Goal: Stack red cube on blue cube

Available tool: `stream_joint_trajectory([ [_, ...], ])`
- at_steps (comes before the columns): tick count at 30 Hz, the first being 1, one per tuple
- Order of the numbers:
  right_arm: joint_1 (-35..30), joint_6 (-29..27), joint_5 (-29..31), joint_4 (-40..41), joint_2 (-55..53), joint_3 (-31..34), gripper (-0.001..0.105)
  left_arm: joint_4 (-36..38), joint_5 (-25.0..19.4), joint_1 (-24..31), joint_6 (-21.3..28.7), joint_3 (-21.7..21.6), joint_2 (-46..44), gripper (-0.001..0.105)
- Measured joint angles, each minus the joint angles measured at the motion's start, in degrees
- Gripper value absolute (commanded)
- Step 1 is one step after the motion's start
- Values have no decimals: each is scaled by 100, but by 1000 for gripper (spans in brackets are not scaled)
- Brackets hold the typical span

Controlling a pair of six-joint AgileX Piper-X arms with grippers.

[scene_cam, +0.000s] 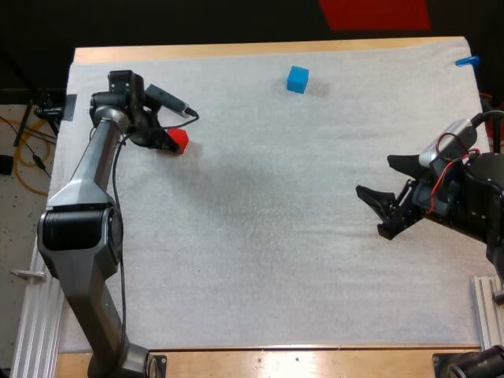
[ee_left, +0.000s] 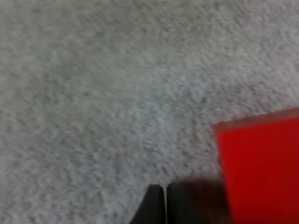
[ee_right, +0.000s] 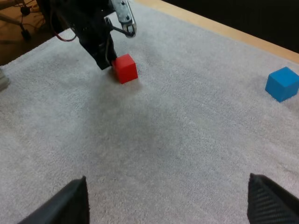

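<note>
The red cube point(scene_cam: 179, 140) sits on the white mat point(scene_cam: 260, 236) at the far left. My left gripper point(scene_cam: 162, 139) is down at the mat right beside it, shut, its fingertips point(ee_left: 154, 201) touching each other with nothing between them. The red cube point(ee_left: 261, 168) lies just to one side of those tips, outside them. The blue cube point(scene_cam: 297, 79) stands alone near the mat's far edge, past the middle. My right gripper point(scene_cam: 374, 176) hovers open at the right side, its fingers point(ee_right: 70, 203) wide apart, looking toward the red cube point(ee_right: 125, 68) and the blue cube point(ee_right: 282, 84).
The table's wooden edge point(scene_cam: 260, 50) runs along the far side, close behind the blue cube. Open mat lies between the two cubes and across the middle and front.
</note>
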Motion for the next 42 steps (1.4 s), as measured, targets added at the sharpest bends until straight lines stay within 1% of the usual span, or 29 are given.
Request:
stream_joint_trajectory([
  [6, 0, 0, 0, 0, 0, 0, 67, 37, 365, -182, -336, 0, -3, 0],
  [8, 0, 0, 0, 0, 0, 0, 67, 134, 512, -248, -354, 0, -3, 0],
  [14, 0, 0, 0, 0, 0, 0, 67, 305, 717, -562, -507, -10, -3, 0],
  [16, 0, 0, 0, 0, 0, 0, 67, 303, 969, -742, -646, -10, -3, 0],
  [19, 0, 0, 0, 0, 0, 0, 67, 303, 1226, -991, -855, -10, -3, 0],
  [23, 0, 0, 0, 0, 0, 0, 67, 303, 1291, -1323, -1021, -10, -3, 0],
  [25, 0, 0, 0, 0, 0, 0, 67, 303, 1440, -1497, -1094, -10, -3, 0],
  [27, 0, 0, 0, 0, 0, 0, 67, 291, 1604, -1781, -1276, -10, -3, 0],
  [30, 0, 0, 0, 0, 0, 0, 67, 304, 1639, -2063, -1388, -10, -3, 0],
  [33, 0, 0, 0, 0, 0, 0, 67, 336, 1652, -2262, -1392, -10, -3, 0],
  [38, 0, 0, 41, 0, 0, 0, 67, 533, 1587, -2159, -1351, -10, -16, 0],
  [42, 0, 0, 174, 0, 23, 0, 67, 766, 1390, -1953, -1080, -10, -313, 0],
])
